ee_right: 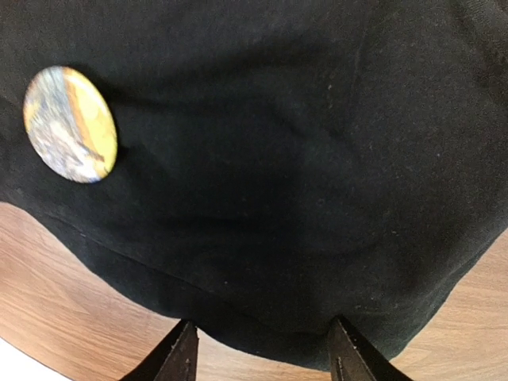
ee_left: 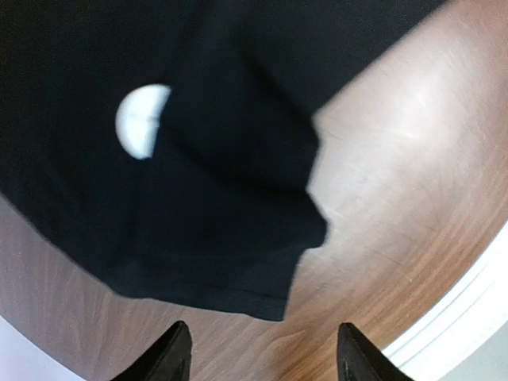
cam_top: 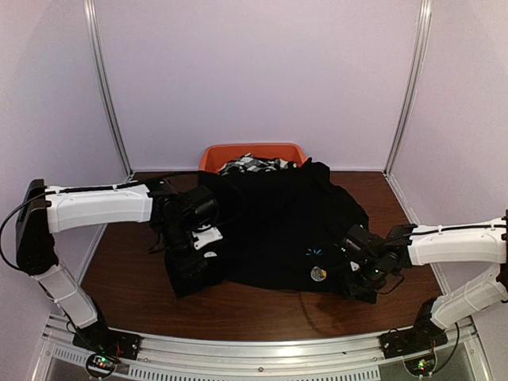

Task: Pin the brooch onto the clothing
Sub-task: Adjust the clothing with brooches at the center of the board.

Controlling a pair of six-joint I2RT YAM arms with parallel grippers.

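Observation:
The clothing (cam_top: 278,222), a plain black shirt, lies spread on the wooden table. A small light-blue starburst (cam_top: 314,252) marks its front. The brooch (cam_top: 318,274), a round yellow-and-blue badge, rests on the shirt near its front hem and shows at the left of the right wrist view (ee_right: 70,125). My right gripper (cam_top: 355,270) hovers just right of the brooch, open (ee_right: 264,355), with the shirt's hem (ee_right: 262,309) just beyond its fingertips. My left gripper (cam_top: 194,248) hangs over the shirt's left sleeve (ee_left: 230,238), open (ee_left: 262,359) and empty. A blurred white round patch (ee_left: 143,121) shows on the cloth.
An orange bin (cam_top: 213,155) stands at the back edge, holding black-and-white patterned fabrics (cam_top: 254,165). Bare brown tabletop (cam_top: 254,305) runs along the front, ending in a metal rail (cam_top: 262,349). White walls enclose the table on three sides.

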